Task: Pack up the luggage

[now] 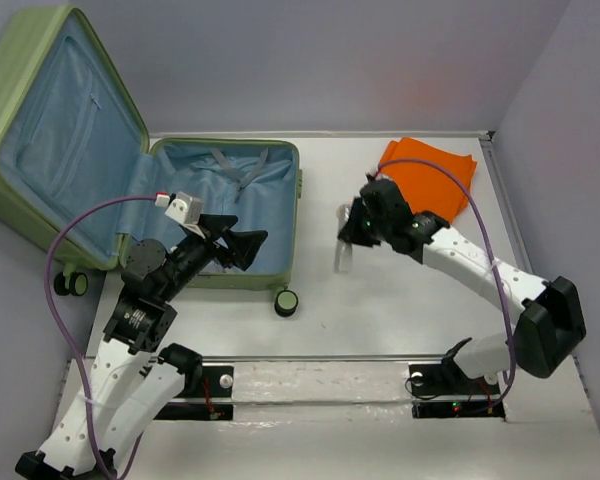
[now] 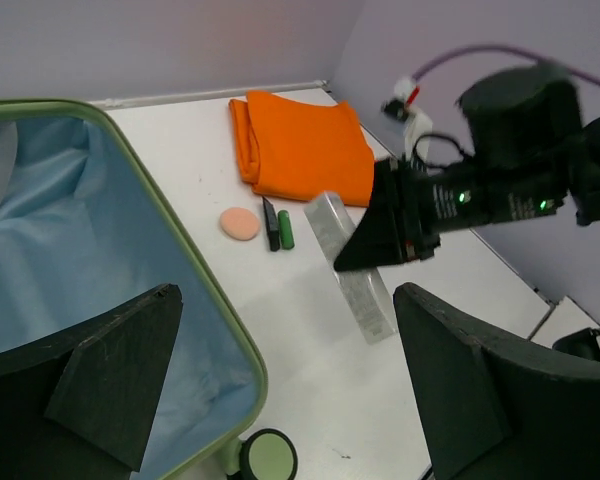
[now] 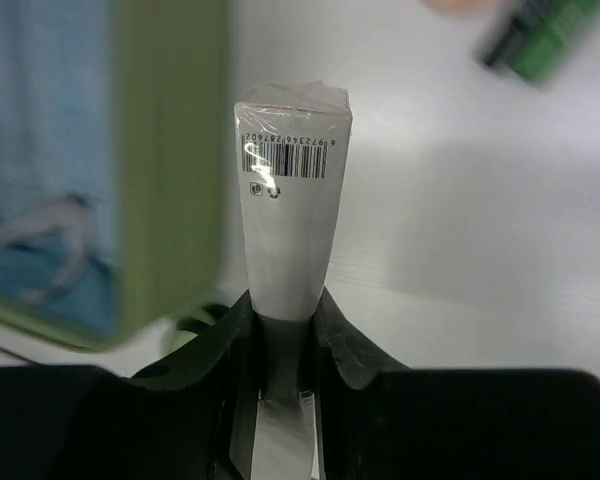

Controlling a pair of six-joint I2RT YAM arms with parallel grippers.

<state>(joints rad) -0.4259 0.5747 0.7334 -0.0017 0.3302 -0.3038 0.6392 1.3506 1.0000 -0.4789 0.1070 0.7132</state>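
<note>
Looking down, you find the luggage (image 1: pixel 75 140) at 9 o'clock from your right fingers (image 3: pixel 350 345) gripping a white box (image 3: pixel 292 220), your left fingers (image 2: pixel 460 370) spread above its lining.

- Top view: looks steeply down from behind your arm bases, luggage (image 1: pixel 70 130) at ten o'clock.
- Left wrist: aims low toward two o'clock, sharing the orange cloth (image 2: pixel 310 140) with top.
- Right wrist: closest, tight on the wrapped box (image 3: pixel 295 220) you see in all three.

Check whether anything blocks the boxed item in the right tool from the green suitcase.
Nothing on the table between slim white box and olive hard-shell suitcase; the open left tool hovers over its lining.
</note>
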